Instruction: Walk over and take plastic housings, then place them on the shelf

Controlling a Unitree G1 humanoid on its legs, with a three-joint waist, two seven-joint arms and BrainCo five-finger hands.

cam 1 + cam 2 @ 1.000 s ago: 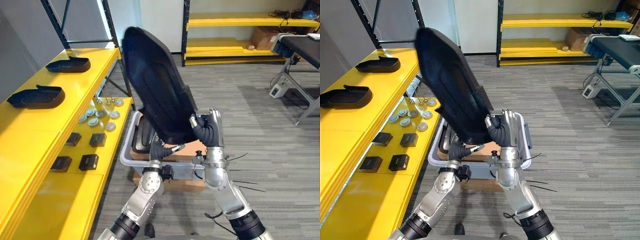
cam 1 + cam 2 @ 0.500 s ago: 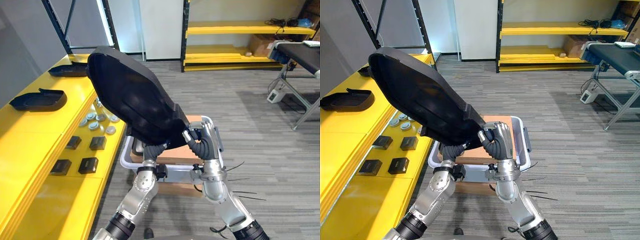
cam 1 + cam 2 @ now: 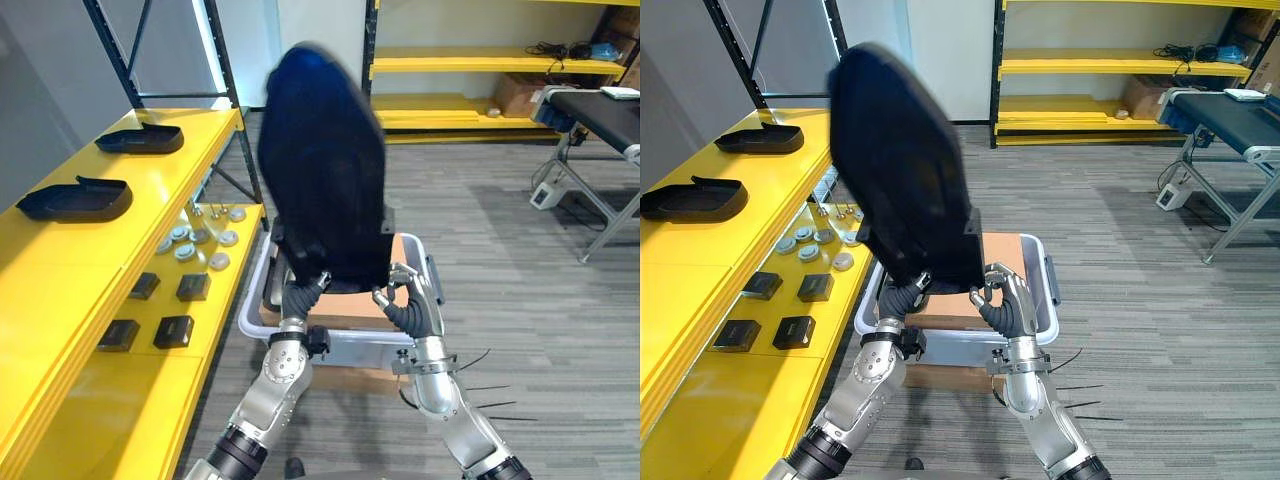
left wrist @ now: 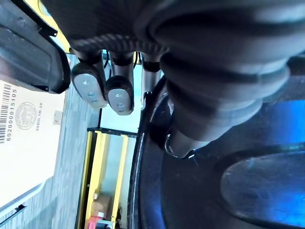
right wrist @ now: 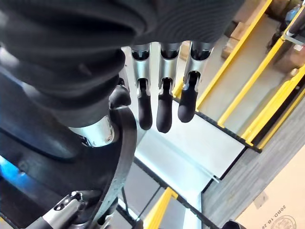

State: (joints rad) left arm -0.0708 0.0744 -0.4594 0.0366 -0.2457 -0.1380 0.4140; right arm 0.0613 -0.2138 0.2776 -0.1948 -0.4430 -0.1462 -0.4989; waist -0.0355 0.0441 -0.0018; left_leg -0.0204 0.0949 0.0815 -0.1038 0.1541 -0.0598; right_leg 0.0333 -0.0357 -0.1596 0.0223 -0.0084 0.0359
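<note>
housing (image 3: 325,170): big black plastic shell, smooth, tapered oval. Stood on end w/ narrow tip at 12 o'clock, up in the air over the bin (image 3: 251,312), clear of the shelf (image 3: 60,255).
left hand (image 3: 300,298): clamped on its bottom rim at 7 o'clock, thumb inside, fingers outside.
right hand (image 3: 412,310): letting go of the bottom corner at 5 o'clock, fingers opening.
step: carry phase, I reckon. Lifted, not yet placed.
next: swing to 9 o'clock, lay it flat on bare shelf nr the parked housings (image 3: 75,198). Needs just the left hand, and the tip must clear the rack post (image 3: 225,90).
</note>
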